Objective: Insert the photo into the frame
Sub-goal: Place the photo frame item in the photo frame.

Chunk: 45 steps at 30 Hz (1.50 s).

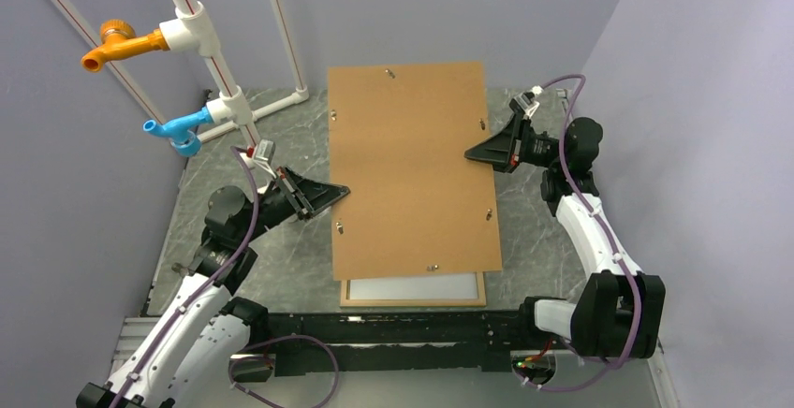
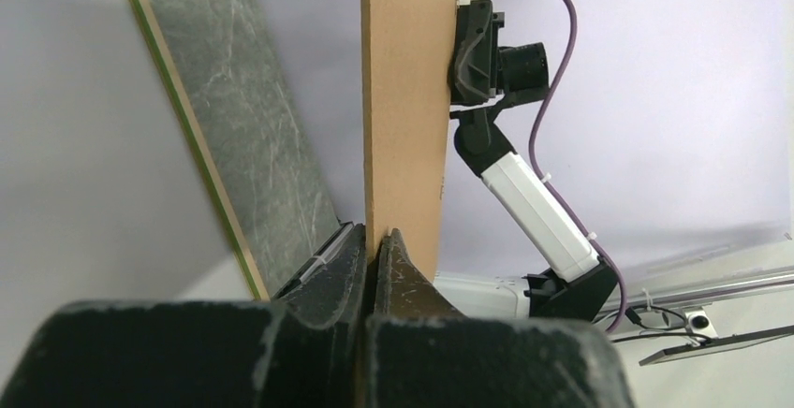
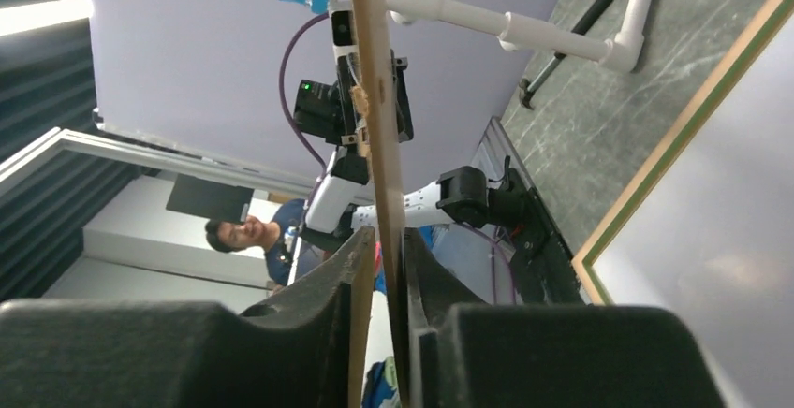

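A plain brown backing board hangs level over the frame, hiding all but the frame's near pale-wood rail. Inside that rail shows a pale sheet; I cannot tell whether it is the photo's white back or the glass. My left gripper is shut on the board's left edge. My right gripper straddles the right edge. One of its fingers touches the board and a narrow gap remains at the other. The frame's green-lined rim lies below.
A white pipe rack with an orange fitting and a blue fitting stands at the back left. Grey walls close in on both sides. A black rail runs along the near edge by the arm bases.
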Tool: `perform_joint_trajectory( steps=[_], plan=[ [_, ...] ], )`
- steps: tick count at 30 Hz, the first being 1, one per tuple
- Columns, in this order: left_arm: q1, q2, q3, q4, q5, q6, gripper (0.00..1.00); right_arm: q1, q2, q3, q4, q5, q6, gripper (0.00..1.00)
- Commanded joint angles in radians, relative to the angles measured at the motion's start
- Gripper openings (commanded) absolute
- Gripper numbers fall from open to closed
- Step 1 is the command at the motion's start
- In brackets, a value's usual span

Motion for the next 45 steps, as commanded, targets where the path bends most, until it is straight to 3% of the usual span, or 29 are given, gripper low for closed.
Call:
perform_joint_trajectory(
  steps=[1, 4, 6, 11, 13, 16, 21, 26, 30, 35, 40, 45],
  plan=[
    [0.012, 0.031, 0.022, -0.094, -0.032, 0.082, 0.0, 0.032, -0.036, 0.109, -0.268, -0.035, -0.215, 0.14],
    [0.014, 0.032, 0.009, -0.085, -0.029, 0.076, 0.0, 0.035, -0.033, 0.145, -0.391, -0.032, -0.309, 0.0],
    [0.016, 0.031, 0.003, -0.077, -0.028, 0.074, 0.05, 0.037, -0.033, 0.155, -0.419, -0.029, -0.333, 0.0],
    [0.025, 0.027, 0.004, -0.093, -0.027, 0.091, 0.65, 0.036, -0.021, 0.151, -0.415, -0.02, -0.334, 0.0],
    [0.032, 0.029, 0.009, -0.119, -0.019, 0.106, 0.76, 0.037, -0.017, 0.15, -0.437, -0.012, -0.351, 0.0],
    [0.043, 0.027, 0.013, -0.171, -0.013, 0.137, 0.82, 0.037, -0.009, 0.146, -0.46, 0.0, -0.373, 0.0],
    [0.056, 0.025, 0.095, -0.407, -0.078, 0.275, 0.9, 0.036, 0.003, 0.172, -0.599, 0.015, -0.476, 0.0],
    [0.057, 0.06, 0.229, -0.688, -0.196, 0.469, 0.9, 0.035, 0.033, 0.241, -0.821, 0.045, -0.658, 0.0],
    [0.056, 0.103, 0.286, -0.849, -0.259, 0.589, 0.89, 0.036, 0.049, 0.252, -0.89, 0.068, -0.715, 0.0],
    [0.056, 0.145, 0.249, -0.913, -0.246, 0.651, 0.84, 0.035, 0.068, 0.252, -0.971, 0.112, -0.789, 0.0],
    [0.049, 0.194, 0.165, -0.881, -0.178, 0.658, 0.76, 0.028, 0.094, 0.257, -1.071, 0.179, -0.868, 0.0],
    [0.011, 0.236, 0.128, -0.841, -0.217, 0.643, 0.72, 0.02, 0.111, 0.257, -1.145, 0.24, -0.922, 0.0]
  ],
)
